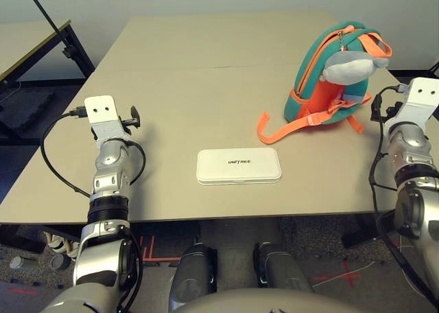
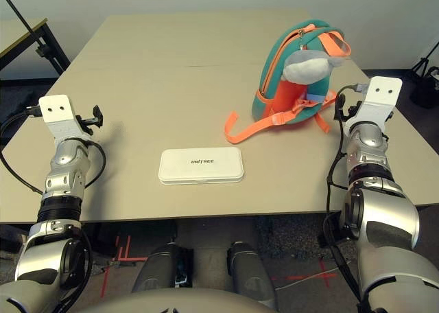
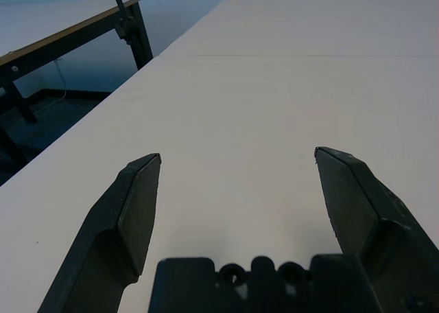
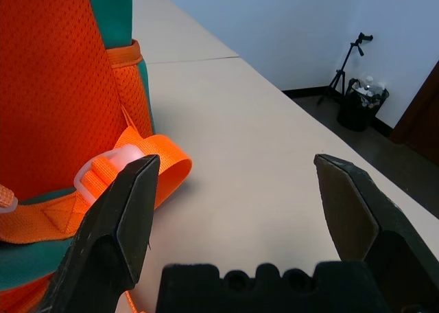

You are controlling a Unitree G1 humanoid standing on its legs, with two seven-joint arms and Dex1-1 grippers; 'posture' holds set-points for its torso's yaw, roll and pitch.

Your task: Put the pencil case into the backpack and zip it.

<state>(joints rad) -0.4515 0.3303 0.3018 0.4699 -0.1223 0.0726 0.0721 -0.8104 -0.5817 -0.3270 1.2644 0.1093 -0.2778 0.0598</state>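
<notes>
Lying flat near the front edge of the table, the pencil case [image 1: 239, 166] is sitting lettering-up between the two arms, touching nothing. Well off to its right and further back, the backpack [image 1: 334, 76] is standing upright with the grey whale charm [image 1: 351, 67] hanging against its orange face and one orange strap [image 1: 280, 130] trailing out across the tabletop toward the case.

Neither arm is holding anything. Hovering over bare tabletop well to the left of the case, the left gripper [image 3: 236, 158] has its fingers spread wide. Equally spread, the right gripper [image 4: 235, 160] is sitting just beside the backpack's lower strap and buckle [image 4: 110, 169].

From where I'm standing, the worry is the bag itself: it looks soft and light, so a push on it could tip it or slide it away. I cannot tell whether the zipper is undone enough to take the case, which looks about as long as the bag is wide, so it may jam at the mouth. That loose strap could also snag a finger, and the flat case may be awkward to lift off the surface.

Smooth and beige, the table [image 1: 206, 66] is showing a seam across its middle. Another table [image 1: 31, 42] and a dark stand are sitting off to the left, and a tripod [image 4: 346, 76] is standing by the wall on the right.
</notes>
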